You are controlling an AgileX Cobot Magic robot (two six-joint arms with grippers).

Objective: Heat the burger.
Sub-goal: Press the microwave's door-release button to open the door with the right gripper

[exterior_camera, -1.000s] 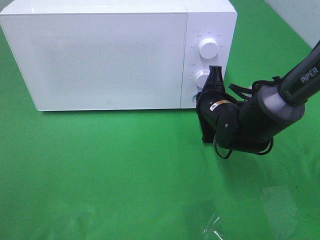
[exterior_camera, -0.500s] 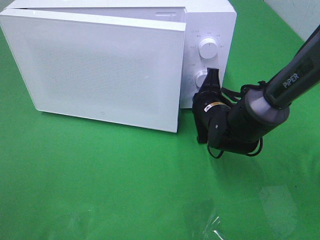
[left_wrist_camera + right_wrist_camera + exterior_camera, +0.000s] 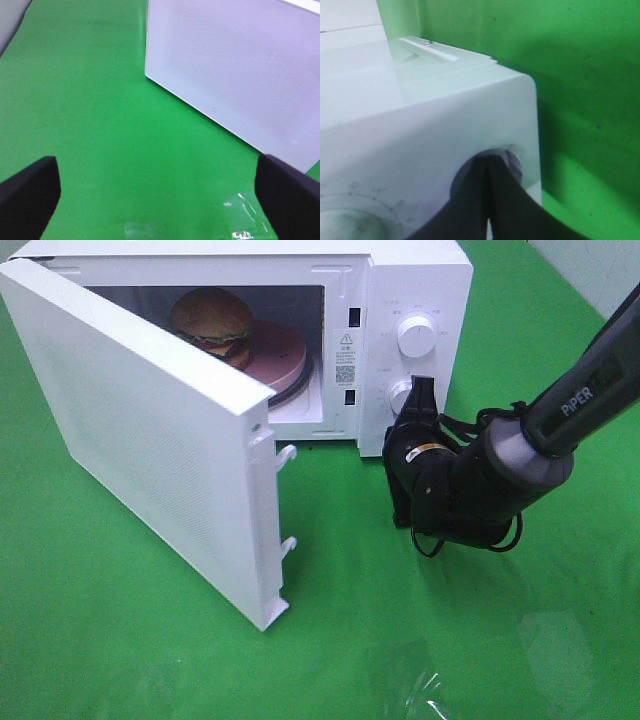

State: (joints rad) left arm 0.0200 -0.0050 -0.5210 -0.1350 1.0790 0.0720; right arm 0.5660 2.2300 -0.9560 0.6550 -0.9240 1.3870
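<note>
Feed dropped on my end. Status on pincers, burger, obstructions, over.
Left pincer open, empty. Right pincer shut, tip against microwave front. Burger inside on pink plate, door partly open. Door partly blocking cavity.

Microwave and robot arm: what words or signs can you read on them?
"PiPER": on the right arm.
Warning sticker with a triangle, on the microwave's front frame: words too small.
Marks around the knobs: too small.
Yellow label on that arm: too small.
Tiny mark on the door: unreadable.
</note>
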